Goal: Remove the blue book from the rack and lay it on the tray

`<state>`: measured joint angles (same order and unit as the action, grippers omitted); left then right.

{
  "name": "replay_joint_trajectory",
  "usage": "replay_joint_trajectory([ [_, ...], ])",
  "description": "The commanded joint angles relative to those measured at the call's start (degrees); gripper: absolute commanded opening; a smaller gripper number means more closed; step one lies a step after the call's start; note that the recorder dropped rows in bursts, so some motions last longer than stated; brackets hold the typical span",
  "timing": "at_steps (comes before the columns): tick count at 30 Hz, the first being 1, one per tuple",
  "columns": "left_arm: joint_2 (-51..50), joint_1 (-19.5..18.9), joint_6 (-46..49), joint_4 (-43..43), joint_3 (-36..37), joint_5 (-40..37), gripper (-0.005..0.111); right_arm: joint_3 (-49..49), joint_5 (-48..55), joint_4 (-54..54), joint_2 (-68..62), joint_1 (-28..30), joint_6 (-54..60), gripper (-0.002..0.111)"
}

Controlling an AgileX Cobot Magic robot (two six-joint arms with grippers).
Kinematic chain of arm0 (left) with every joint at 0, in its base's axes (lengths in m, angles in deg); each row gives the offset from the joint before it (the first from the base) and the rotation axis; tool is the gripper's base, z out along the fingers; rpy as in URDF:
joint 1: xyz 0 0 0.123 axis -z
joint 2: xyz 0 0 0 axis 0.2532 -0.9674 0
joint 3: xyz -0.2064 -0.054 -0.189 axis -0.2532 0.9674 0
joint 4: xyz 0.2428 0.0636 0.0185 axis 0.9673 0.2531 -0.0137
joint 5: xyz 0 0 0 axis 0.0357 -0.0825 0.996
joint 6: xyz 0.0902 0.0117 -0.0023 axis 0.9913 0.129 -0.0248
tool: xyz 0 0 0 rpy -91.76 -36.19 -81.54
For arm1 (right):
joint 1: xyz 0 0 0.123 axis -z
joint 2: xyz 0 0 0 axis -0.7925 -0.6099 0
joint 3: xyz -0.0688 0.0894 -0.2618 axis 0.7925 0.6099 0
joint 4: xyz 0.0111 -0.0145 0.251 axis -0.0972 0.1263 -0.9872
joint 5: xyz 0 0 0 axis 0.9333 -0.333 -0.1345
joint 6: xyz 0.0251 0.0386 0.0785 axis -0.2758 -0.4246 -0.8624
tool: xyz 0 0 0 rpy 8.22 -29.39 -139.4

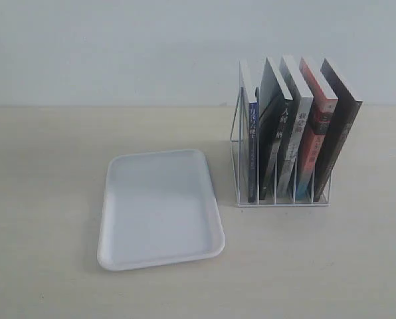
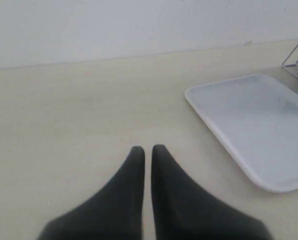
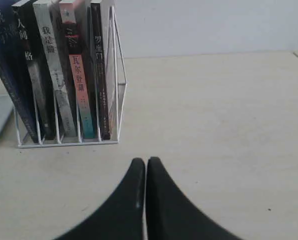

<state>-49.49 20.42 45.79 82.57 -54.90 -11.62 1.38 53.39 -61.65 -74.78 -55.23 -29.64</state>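
Observation:
The blue book (image 1: pixel 252 143) stands upright in the leftmost slot of the white wire rack (image 1: pixel 281 201), its blue spine facing out. The right wrist view shows that spine (image 3: pixel 4 55) at the left end of the rack (image 3: pixel 120 75). The white tray (image 1: pixel 158 207) lies flat on the table just left of the rack, with nothing on it. Neither arm shows in the exterior view. My left gripper (image 2: pixel 148 149) is shut over bare table, with the tray (image 2: pixel 261 127) off to one side. My right gripper (image 3: pixel 145 160) is shut too, short of the rack.
Beside the blue book, the rack also holds a dark book (image 1: pixel 275 133), a grey-spined one (image 1: pixel 294 136), a red-orange spined one (image 1: pixel 315 133) and a black one (image 1: pixel 339 143). A pale wall runs behind the beige table (image 1: pixel 52 166).

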Motion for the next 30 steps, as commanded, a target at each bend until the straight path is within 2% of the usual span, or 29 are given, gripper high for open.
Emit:
replay_joint_trajectory([
  [1, 0.2, 0.0, -0.4, 0.0, -0.2, 0.9, 0.005, 0.0, -7.5, 1.9, 0.3, -0.1, 0.4, 0.000],
  [4, 0.2, 0.0, -0.4, 0.0, -0.2, 0.9, 0.005, 0.0, -12.4, 1.9, 0.3, -0.1, 0.0, 0.000],
  [7, 0.2, 0.0, -0.4, 0.0, -0.2, 0.9, 0.005, 0.0, -28.7, 1.9, 0.3, -0.1, 0.7, 0.000],
  [9, 0.2, 0.0, -0.4, 0.0, -0.2, 0.9, 0.005, -0.3, -31.8, 1.3, 0.3, -0.1, 0.5, 0.000],
  [11, 0.2, 0.0, -0.4, 0.0, -0.2, 0.9, 0.005, -6.1, -31.2, 1.3, 0.2, -0.1, 0.8, 0.000],
  [15, 0.2, 0.0, -0.4, 0.0, -0.2, 0.9, 0.005, -22.3, -15.6, 1.9, -14.3, -0.1, 4.1, 0.000],
  [17, 0.2, 0.0, -0.4, 0.0, -0.2, 0.9, 0.005, -27.4, -11.8, 1.8, -21.4, -0.1, 4.1, 0.000],
  [23, 0.2, 0.0, -0.4, 0.0, -0.2, 0.9, 0.005, -30.7, -16.8, 1.8, -31.2, -0.1, 3.8, 0.000],
  [30, 0.2, 0.0, -0.4, 0.0, -0.2, 0.9, 0.005, -30.7, -21.7, 1.8, -34.2, -0.1, 3.8, 0.000],
])
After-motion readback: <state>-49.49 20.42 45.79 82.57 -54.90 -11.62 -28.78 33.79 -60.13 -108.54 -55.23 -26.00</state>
